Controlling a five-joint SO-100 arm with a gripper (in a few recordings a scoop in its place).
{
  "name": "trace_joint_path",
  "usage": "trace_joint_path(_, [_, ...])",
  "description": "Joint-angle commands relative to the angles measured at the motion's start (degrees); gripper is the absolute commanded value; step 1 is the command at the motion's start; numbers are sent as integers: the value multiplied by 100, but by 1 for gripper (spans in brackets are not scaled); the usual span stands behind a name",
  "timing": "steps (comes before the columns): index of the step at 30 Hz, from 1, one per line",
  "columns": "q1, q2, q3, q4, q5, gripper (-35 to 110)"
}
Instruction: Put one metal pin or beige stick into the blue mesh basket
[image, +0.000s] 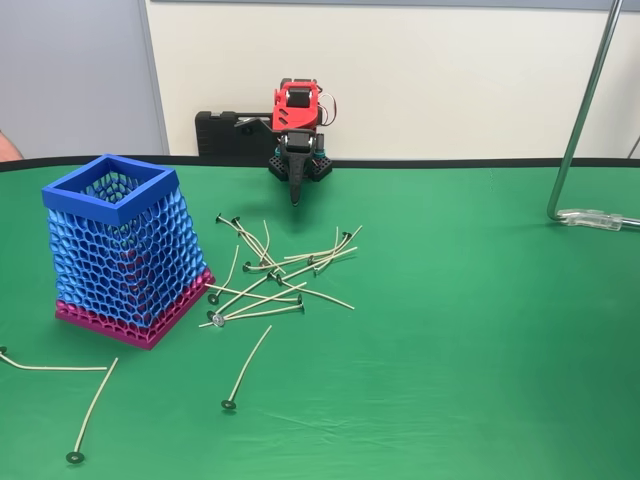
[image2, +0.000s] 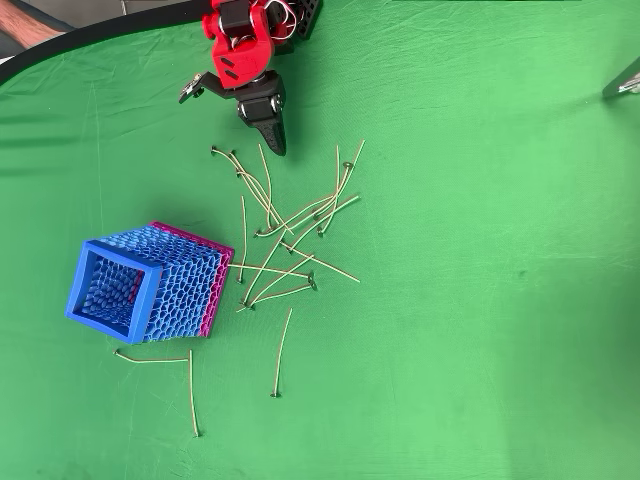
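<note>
Your worktop (image: 480, 330) is covered in green cloth, edged in black, against a cream wall. The red-and-black pincer (image: 294, 196) hangs narrow and empty near the far edge. Thin beige sticks with dark metal discs (image: 275, 280) lie scattered mid-worktop, just beside the tall blue honeycomb-mesh basket (image: 120, 250).

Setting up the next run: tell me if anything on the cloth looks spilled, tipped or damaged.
Nothing looks damaged. The beige sticks lie scattered in a crossed heap on the green cloth, with three strays nearer the front. The blue mesh basket stands upright. The pincer hangs behind the heap.
</note>
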Motion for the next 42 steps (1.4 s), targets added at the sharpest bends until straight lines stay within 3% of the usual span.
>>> trace_joint_path(1, [-44, 53, 26, 18, -44, 1])
trace_joint_path(42, [-44, 53, 26, 9, 70, 1])
